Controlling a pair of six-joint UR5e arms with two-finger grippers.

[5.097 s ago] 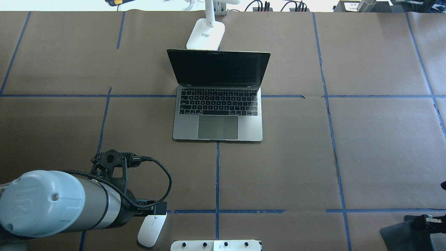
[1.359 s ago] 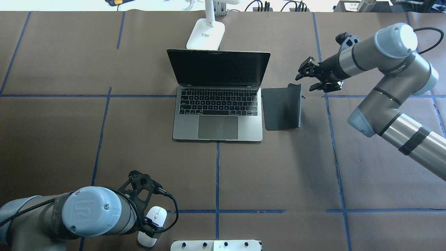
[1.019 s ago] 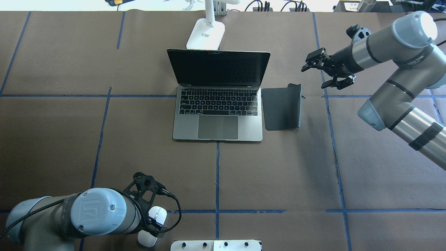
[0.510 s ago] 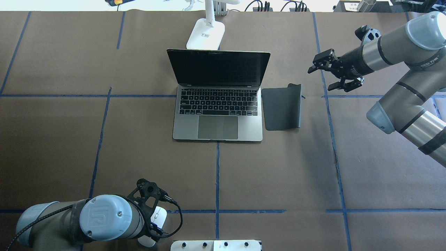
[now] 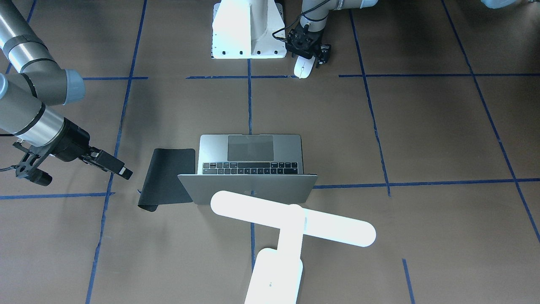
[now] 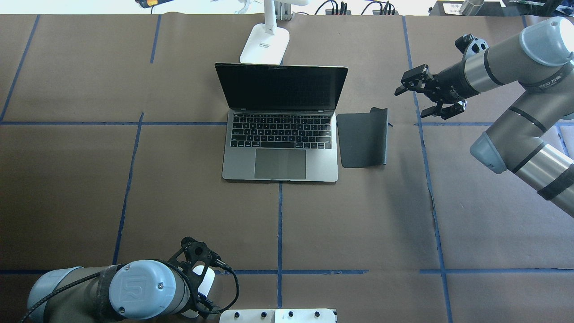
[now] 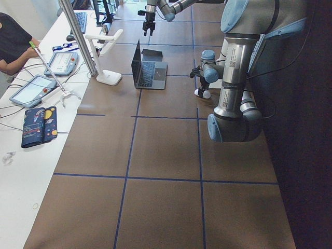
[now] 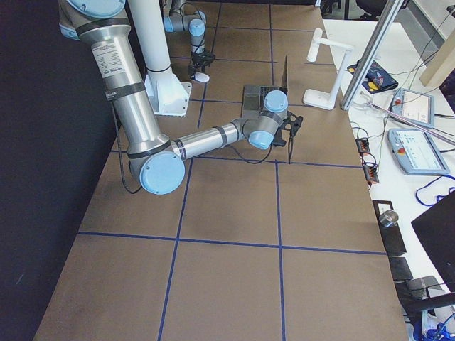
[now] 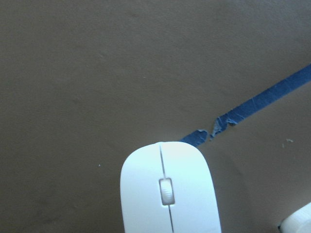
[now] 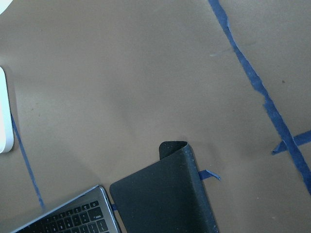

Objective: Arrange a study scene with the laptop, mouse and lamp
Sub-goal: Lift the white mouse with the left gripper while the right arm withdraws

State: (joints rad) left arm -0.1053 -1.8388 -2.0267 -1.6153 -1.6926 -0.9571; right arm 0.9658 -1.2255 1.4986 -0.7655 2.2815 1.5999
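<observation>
One glossy oval mouse [image 9: 170, 189] on matte paper [image 9: 97, 73].

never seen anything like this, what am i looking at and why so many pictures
This is a robot with two arms at a paper-covered table. The pictures show one moment from several cameras: one above and behind the robot, one facing it, one at each table end, one on each wrist. On the table are an open laptop, a lamp beyond its screen, a black pad beside it and a white mouse near the robot. The left gripper is right over the mouse; it is open and does not grip it. The right gripper is open and empty, near the pad.
</observation>
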